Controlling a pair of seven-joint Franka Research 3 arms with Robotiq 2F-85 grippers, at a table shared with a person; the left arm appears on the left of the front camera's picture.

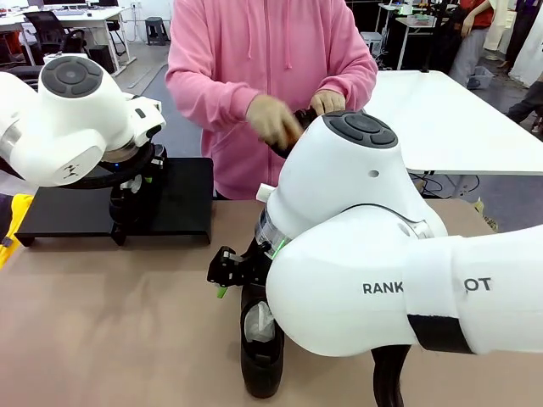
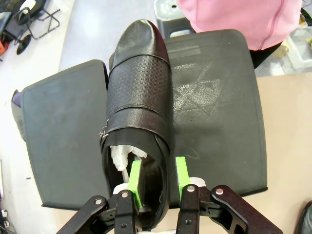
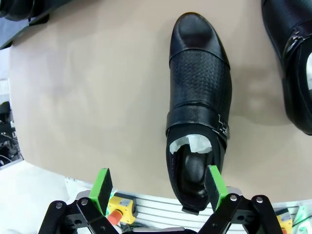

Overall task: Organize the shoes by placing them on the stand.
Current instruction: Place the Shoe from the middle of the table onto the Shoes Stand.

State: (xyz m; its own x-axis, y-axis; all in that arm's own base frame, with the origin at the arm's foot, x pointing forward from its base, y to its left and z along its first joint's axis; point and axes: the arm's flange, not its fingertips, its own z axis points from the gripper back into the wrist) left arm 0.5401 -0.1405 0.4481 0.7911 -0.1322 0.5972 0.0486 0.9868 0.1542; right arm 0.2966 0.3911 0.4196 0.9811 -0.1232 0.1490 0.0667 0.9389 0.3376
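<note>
Progress looks early: the left pincer point(image 2: 158, 179) is part open around the side wall of one shoe point(image 2: 139, 92) on the stand point(image 2: 219, 122), already released. The right pincer point(image 3: 158, 187) hangs wide above a second shoe point(image 3: 199, 97) on the counter point(image 3: 87, 87); a third shoe point(image 3: 292, 73) is cut off. What the person's hands point(image 1: 271, 119) hold is unclear.

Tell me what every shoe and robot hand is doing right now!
left gripper: part open around the placed shoe's side wall.
placed shoe: upright on the stand, paper stuffed inside.
stand: flat, under the placed shoe.
right gripper: open, above the near shoe's heel.
near shoe: upright on the tabletop, not gripped.
far shoe: on the tabletop, beside the near shoe.
</note>
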